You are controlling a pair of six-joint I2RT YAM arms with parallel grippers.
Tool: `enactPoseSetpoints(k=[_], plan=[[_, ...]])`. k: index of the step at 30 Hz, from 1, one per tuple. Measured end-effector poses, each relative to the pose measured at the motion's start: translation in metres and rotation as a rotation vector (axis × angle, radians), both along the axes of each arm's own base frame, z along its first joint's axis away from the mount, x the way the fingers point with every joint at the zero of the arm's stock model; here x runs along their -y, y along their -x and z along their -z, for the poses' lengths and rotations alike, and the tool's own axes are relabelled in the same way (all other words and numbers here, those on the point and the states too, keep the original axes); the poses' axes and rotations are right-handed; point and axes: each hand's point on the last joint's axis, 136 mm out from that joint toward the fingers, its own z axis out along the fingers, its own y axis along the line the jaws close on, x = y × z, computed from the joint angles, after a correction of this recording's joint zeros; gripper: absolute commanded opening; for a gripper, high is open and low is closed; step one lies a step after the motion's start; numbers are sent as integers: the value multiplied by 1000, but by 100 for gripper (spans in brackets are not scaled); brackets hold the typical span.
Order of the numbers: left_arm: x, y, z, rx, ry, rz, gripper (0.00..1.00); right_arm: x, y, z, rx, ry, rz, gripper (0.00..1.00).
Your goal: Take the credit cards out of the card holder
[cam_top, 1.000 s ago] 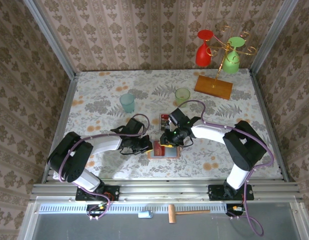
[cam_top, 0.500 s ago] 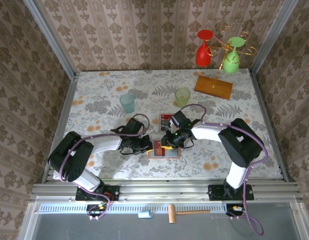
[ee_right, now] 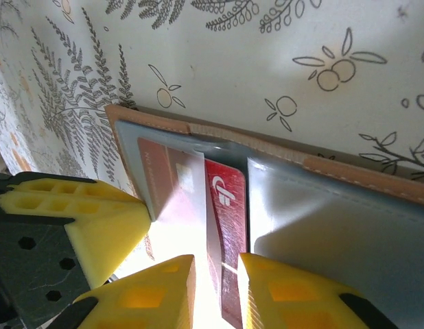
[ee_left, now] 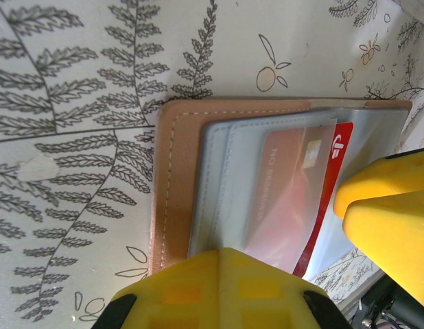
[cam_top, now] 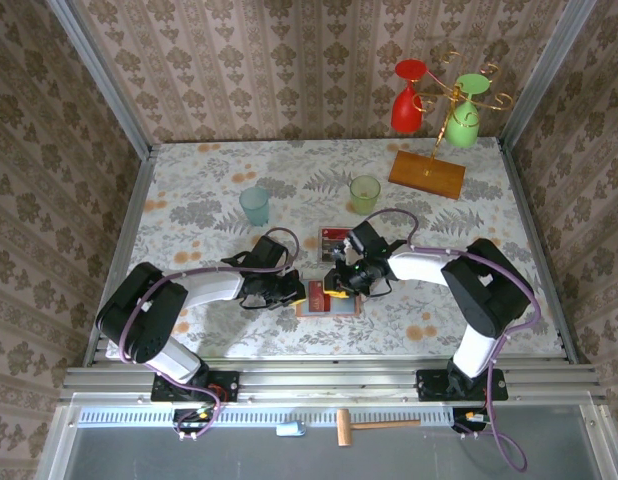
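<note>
Red credit card (ee_right: pixel 226 195) between part-open right gripper (ee_right: pixel 217 269) fingers, not yet pinched; left gripper (ee_left: pixel 219 271) closed atop card holder (ee_left: pixel 172 192).

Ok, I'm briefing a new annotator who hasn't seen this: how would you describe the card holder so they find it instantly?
On the flowered table, look near the front edge where the left claw and right claw converge. The card holder lies open beneath them: salmon-pink border, grey-blue pockets, unlike the loose dark card just behind it.

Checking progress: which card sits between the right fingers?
The red card with the white logo, sticking out of the card holder; the other card lies loose on the table.
</note>
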Motion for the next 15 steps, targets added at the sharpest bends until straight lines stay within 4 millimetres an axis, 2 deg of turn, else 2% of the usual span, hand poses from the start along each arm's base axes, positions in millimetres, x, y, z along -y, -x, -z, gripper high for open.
enactPoseSetpoints(k=[6, 15], plan=[[0, 0, 0, 0, 0, 0, 0, 5, 6, 7, -21, -12, 10, 23], [0, 0, 0, -2, -2, 0, 0, -8, 4, 7, -40, -97, 4, 18]])
